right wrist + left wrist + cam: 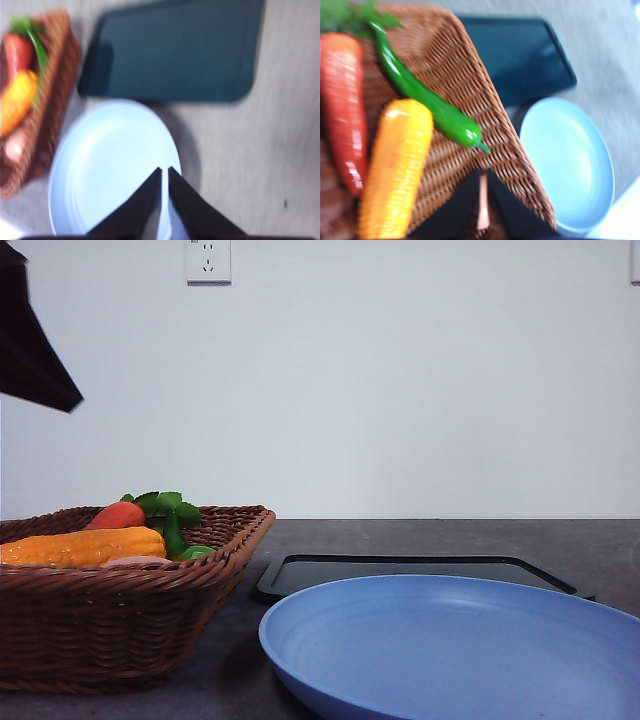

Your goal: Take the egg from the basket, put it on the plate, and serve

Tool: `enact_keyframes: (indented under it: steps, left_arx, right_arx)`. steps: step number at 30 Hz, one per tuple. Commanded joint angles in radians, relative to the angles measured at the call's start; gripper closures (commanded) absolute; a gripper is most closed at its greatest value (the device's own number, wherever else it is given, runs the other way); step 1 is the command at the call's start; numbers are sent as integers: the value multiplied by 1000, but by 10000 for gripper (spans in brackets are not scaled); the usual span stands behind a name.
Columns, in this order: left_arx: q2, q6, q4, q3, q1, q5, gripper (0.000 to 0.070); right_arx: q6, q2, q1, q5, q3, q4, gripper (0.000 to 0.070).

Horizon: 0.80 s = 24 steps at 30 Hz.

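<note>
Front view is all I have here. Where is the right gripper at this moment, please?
Observer: The right gripper hangs above the edge of the plate, jaws closed.
Operator: And the left one?
Observer: The left gripper is above the basket, at the side next to the plate, jaws closed too.
Operator: What is the green thing in the basket?
Observer: A long green chili pepper, lying on the basket's sloped wall beside the corn cob.
</note>
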Motion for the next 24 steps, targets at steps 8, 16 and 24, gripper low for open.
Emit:
enact_keyframes:
  steps: [8, 16, 24]
  left_arx:
    - [34, 17, 46, 14, -29, 8, 405]
    - [34, 17, 48, 14, -36, 8, 407]
    - [34, 17, 49, 14, -36, 7, 408]
  right_arx:
    - [-38, 196, 98, 2, 14, -25, 456]
    - [-26, 377, 191, 77, 14, 97, 457]
    - [-11, 514, 245, 75, 14, 199, 523]
